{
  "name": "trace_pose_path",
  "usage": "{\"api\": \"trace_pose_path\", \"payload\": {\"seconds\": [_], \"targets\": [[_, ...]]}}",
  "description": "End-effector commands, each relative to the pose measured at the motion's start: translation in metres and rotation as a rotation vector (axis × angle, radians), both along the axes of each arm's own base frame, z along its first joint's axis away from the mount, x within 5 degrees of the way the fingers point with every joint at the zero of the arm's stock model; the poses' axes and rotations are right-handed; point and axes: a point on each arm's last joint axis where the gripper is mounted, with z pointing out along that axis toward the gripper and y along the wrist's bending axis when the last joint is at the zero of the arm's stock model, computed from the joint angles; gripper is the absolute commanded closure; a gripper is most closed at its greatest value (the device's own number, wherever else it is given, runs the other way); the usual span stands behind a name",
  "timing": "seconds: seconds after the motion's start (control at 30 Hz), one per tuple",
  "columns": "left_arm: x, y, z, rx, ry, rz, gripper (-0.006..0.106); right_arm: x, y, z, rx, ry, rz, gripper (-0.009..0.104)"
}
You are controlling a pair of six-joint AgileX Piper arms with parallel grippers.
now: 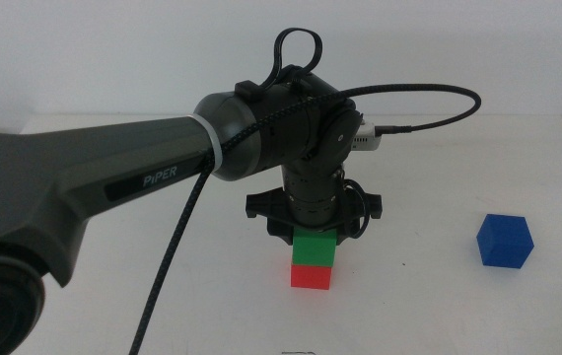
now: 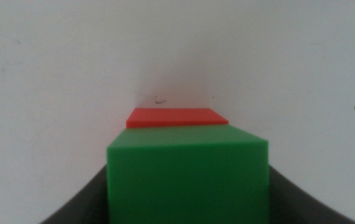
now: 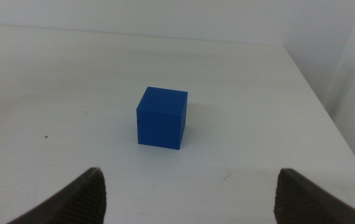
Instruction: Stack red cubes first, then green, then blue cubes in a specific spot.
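The green cube [image 1: 315, 247] is gripped between the left gripper's [image 1: 315, 240] closed jaws, resting on the red cube [image 1: 312, 276]. The blue cube [image 1: 505, 241] lies well right of the red one, before the right gripper [image 3: 187, 186], spread wide and empty.

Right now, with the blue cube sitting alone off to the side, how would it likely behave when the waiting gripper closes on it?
The blue cube looks solid with flat faces, so it probably stays rigid and won't roll. Its matte finish suggests a fair grip. The right gripper is open, facing the cube nearly square-on, so the cube may twist only slightly as the jaws close.
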Motion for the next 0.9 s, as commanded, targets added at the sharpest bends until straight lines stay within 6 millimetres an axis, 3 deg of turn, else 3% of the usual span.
{"api": "trace_pose_path", "payload": {"seconds": [0.0,0.27,0.3,0.47,0.57,0.87], "targets": [[-0.003,0.000,0.030,-0.050,-0.062,-0.020,0.085,0.000,0.000,0.011,-0.010,-0.099,-0.003,0.003],[-0.003,0.000,0.030,-0.045,-0.066,-0.034,0.048,0.000,0.000,0.011,-0.010,-0.099,-0.003,0.003],[-0.003,0.000,0.030,-0.045,-0.066,-0.034,0.031,0.000,0.000,0.011,-0.010,-0.099,-0.003,0.003],[-0.003,0.000,0.032,-0.048,-0.070,-0.034,0.007,0.000,0.000,0.011,-0.010,-0.099,-0.003,0.003],[-0.003,0.000,0.033,-0.051,-0.069,-0.033,0.007,0.000,0.000,0.011,-0.010,-0.099,-0.003,0.003],[-0.013,0.010,0.062,-0.074,-0.097,-0.042,0.007,0.000,0.000,0.011,-0.010,-0.099,-0.003,0.003]]}}
